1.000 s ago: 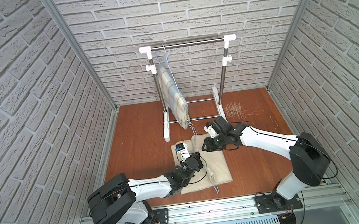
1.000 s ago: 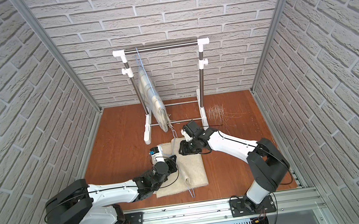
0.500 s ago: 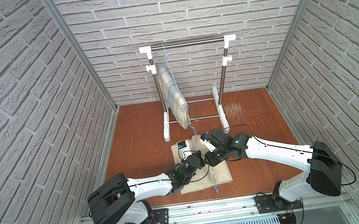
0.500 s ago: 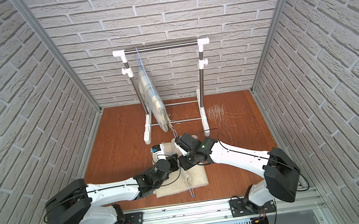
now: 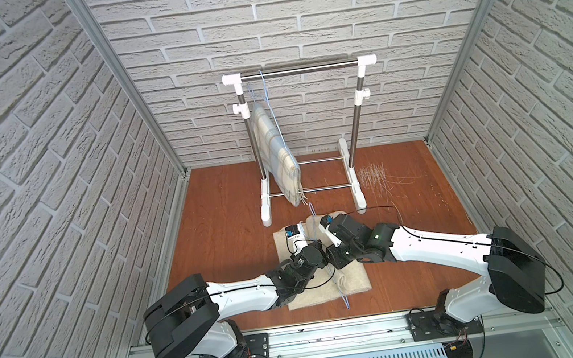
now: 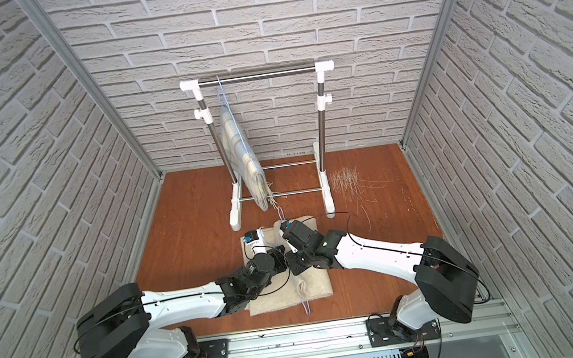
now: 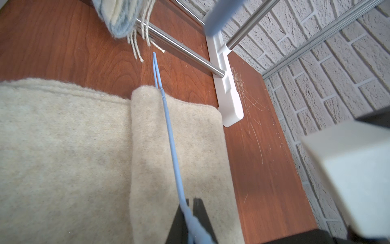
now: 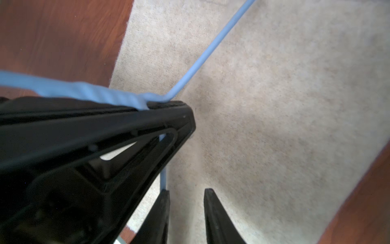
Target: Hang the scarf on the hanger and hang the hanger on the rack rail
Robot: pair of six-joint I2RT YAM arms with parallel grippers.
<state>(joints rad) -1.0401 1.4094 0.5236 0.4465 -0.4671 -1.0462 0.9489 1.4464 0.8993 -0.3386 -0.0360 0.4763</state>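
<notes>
Both arms are stretched low over the bench [image 5: 224, 234] and bent inward, so that the wrists meet above its middle: the left arm [image 5: 245, 300] from the near left, the right arm [image 5: 440, 253] from the near right. Beneath them a beige scarf [image 5: 352, 279] is laid flat near the middle of the bench, just on the near side of the clothes rack [image 5: 300, 69]. Its cloth is thick and felt-like, with one fold doubled over along its length. Along that fold a thin blue wire hanger [image 7: 168, 126] is run. The bench is of reddish wood grain. The rack is built of bright metal tubes and white plastic joints, and a pale plaid scarf [image 5: 276, 154] with fringes is hung toward its left end.

The left pincer [image 7: 191, 203] is clamped tight on the hanger wire. The right pincer [image 8: 186, 191] is held partly apart just above the beige scarf — cloth is seen through the gap, the wire is seen at one fingertip [image 8: 164, 196], and nothing is gripped.
</notes>
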